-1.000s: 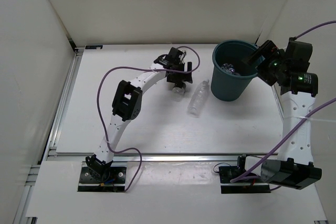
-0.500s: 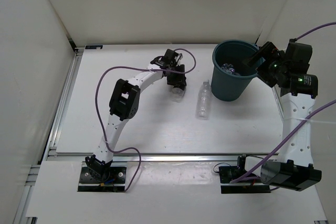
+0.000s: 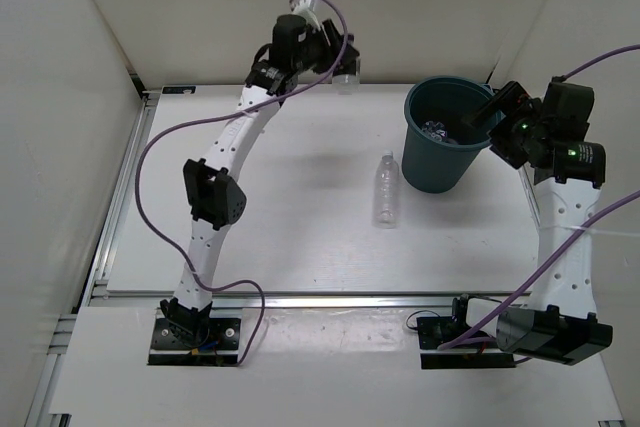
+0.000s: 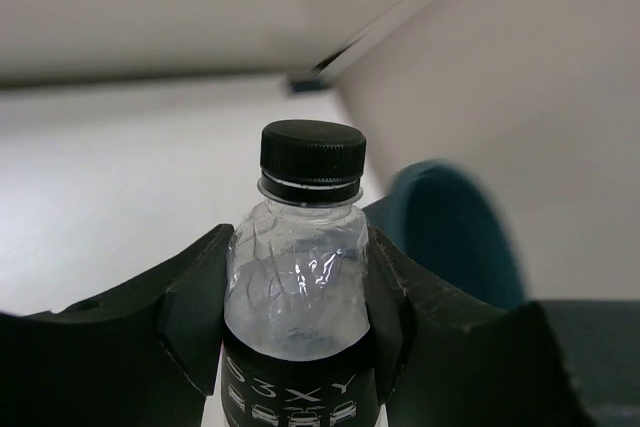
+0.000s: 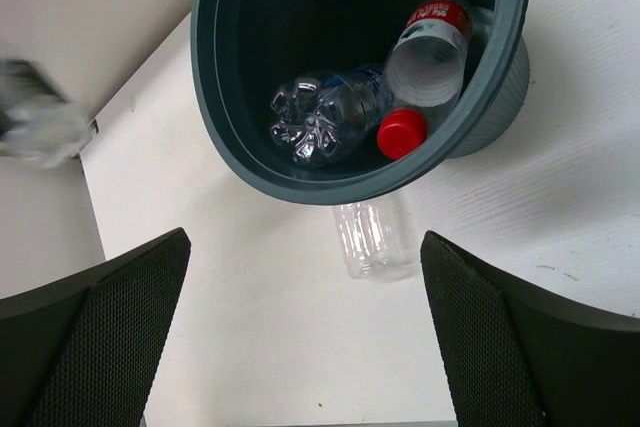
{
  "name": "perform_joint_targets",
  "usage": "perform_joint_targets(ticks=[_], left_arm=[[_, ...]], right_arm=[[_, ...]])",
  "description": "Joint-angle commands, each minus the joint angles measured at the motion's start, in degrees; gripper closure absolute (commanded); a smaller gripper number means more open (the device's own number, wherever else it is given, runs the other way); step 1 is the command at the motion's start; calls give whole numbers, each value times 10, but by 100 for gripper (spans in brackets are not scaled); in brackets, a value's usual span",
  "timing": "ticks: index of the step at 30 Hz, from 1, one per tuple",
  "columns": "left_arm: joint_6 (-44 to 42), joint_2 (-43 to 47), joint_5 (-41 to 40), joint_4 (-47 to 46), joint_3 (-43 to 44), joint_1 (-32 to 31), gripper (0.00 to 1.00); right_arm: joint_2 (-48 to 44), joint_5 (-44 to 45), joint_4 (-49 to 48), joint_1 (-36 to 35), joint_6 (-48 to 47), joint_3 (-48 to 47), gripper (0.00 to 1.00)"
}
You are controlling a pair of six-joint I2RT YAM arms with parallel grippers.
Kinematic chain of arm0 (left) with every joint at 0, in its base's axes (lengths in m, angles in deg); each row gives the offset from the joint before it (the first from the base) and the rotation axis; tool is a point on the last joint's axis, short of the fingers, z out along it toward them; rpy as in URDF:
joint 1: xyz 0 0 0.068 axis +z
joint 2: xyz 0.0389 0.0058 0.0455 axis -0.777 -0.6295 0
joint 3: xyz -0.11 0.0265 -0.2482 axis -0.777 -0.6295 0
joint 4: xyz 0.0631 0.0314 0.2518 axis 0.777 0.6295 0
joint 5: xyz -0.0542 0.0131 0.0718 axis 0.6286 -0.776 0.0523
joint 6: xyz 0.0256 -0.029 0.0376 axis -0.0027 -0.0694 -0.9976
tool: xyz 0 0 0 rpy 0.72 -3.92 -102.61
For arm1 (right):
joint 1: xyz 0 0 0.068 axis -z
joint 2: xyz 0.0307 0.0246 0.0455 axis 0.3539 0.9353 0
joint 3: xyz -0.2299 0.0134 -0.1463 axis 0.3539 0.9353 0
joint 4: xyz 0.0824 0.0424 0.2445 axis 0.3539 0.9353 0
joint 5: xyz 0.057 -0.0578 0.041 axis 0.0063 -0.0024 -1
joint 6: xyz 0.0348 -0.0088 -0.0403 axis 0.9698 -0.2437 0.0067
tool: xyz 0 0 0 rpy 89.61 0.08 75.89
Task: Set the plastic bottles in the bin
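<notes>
My left gripper [image 3: 338, 65] is raised high near the back wall, left of the bin [image 3: 436, 163]. It is shut on a clear plastic bottle [image 4: 298, 267] with a black cap and a dark label, also seen from above [image 3: 346, 74]. The left wrist view has the teal bin [image 4: 452, 237] beyond the bottle. A plain clear bottle [image 3: 386, 190] lies on the table just left of the bin's base [image 5: 375, 238]. Inside the bin [image 5: 250, 67] lie a blue-labelled bottle [image 5: 326, 111] and a red-labelled bottle [image 5: 431, 45]. My right gripper [image 3: 482, 113] hangs open over the bin's right rim, with nothing between its fingers [image 5: 305, 337].
White walls close the table at the back and on both sides. A metal rail [image 3: 300, 296] runs along the table's front edge, ahead of the arm bases. Purple cables loop off both arms.
My left gripper shut on the dark-labelled bottle and lifted it off the table, up and toward the back. The plain bottle shifted slightly and now lies straight. The right arm stayed still.
</notes>
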Motion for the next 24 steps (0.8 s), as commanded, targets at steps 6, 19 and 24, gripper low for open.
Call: perform_joint_targets(ticks=[6, 19, 24], left_arm=[[77, 47, 42, -231, 27, -61, 65], [60, 4, 6, -246, 24, -147, 53], [70, -30, 1, -258, 24, -159, 47]], right_arm=[[1, 35, 13, -2, -16, -108, 0], [-39, 37, 163, 35, -45, -318, 0], [-73, 37, 189, 35, -45, -310, 0]])
